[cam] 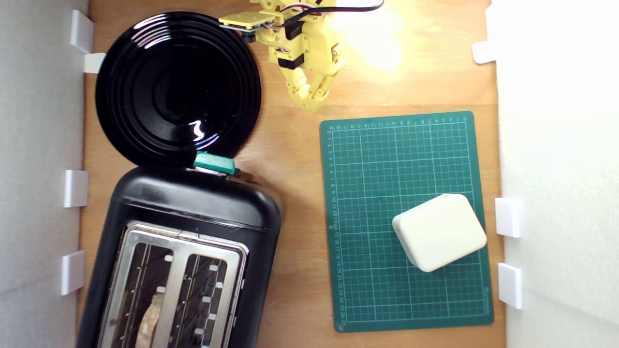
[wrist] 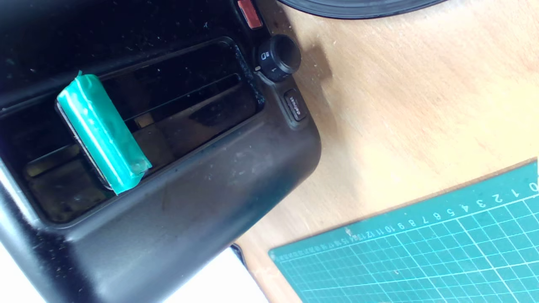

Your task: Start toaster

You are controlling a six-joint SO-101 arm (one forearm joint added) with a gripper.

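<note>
So far nothing of the job is looking done: the toaster (cam: 193, 251) is sitting at the exterior view's lower left on the desk (cam: 290, 145), and its teal lever (cam: 214, 163) is showing at the upper edge of the body next to the black plate (cam: 176, 87), apparently not yet pushed along its slot. In the wrist view the lever (wrist: 103, 132) is standing free in its recessed track, with nothing touching it. The yellow pincer (cam: 313, 99) is hanging over bare wood between the plate and the green cutting mat (cam: 406, 220), well apart from the lever, with its fingertips lying close together and gripping nothing. What is remaining, by my judgement, is the whole act: reaching the lever and pressing it until it latches.

Counting: one toaster with two slots, a slice of bread (cam: 150, 319) showing in the slot nearer the exterior view's left; one lever; one round knob (wrist: 278, 57) and two small buttons (wrist: 296, 105) beside it; one plate; one mat; one cream rounded block (cam: 439, 232) lying on the mat.
</note>
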